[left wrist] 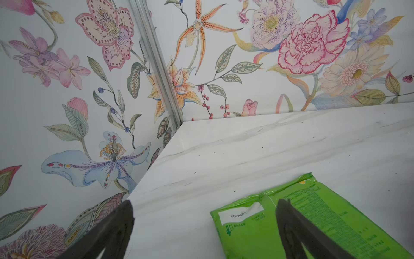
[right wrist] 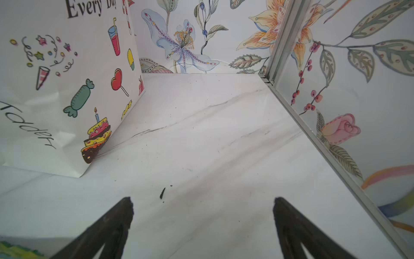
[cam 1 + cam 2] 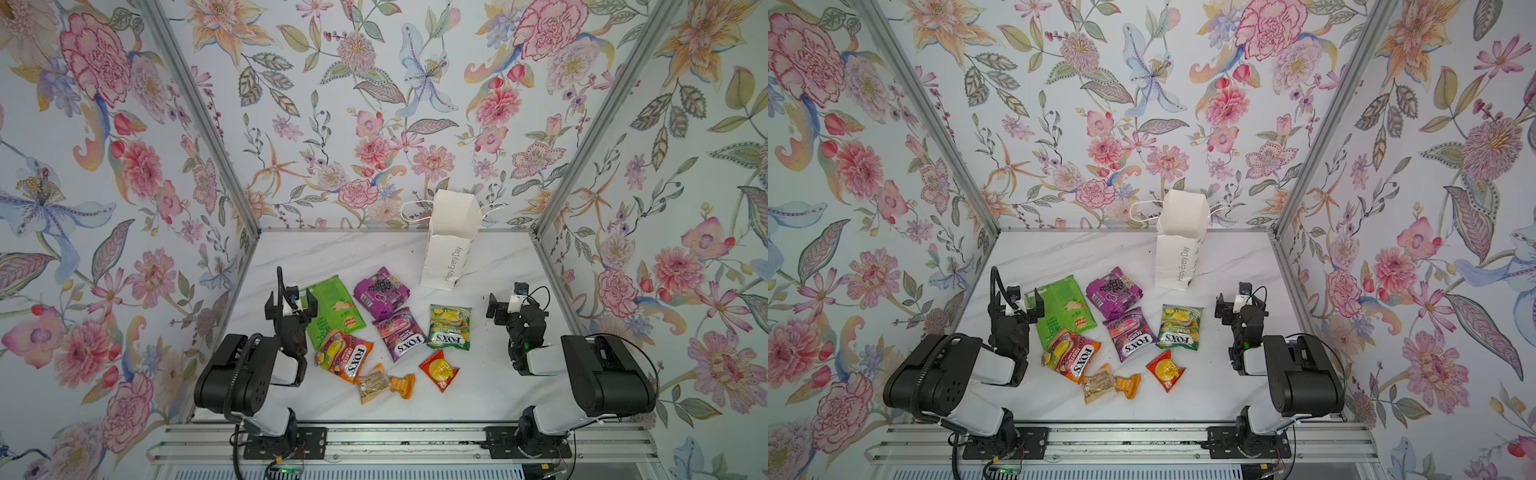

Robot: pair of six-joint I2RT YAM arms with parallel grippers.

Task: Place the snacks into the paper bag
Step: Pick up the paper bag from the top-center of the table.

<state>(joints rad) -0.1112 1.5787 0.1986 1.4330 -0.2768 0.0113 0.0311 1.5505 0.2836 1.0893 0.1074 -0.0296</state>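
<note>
1. Across both top views, glossy snack packets [image 3: 399, 334] lie loose before the upright tall white paper bag [image 3: 451, 237].
2. Left wrist: your left gripper [image 1: 205, 203] is spread above the slippery green chips bag [image 1: 336, 213] (light, crushable); pinch its seam.
3. Right wrist: right gripper [image 2: 202, 199] is spread and empty, with the paper bag near.

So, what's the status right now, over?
Left pincer and right pincer both open, empty. Left beside flat glossy green chips bag. Snack packets lie on marble table; tall white paper bag upright. Nothing blocking.
</note>
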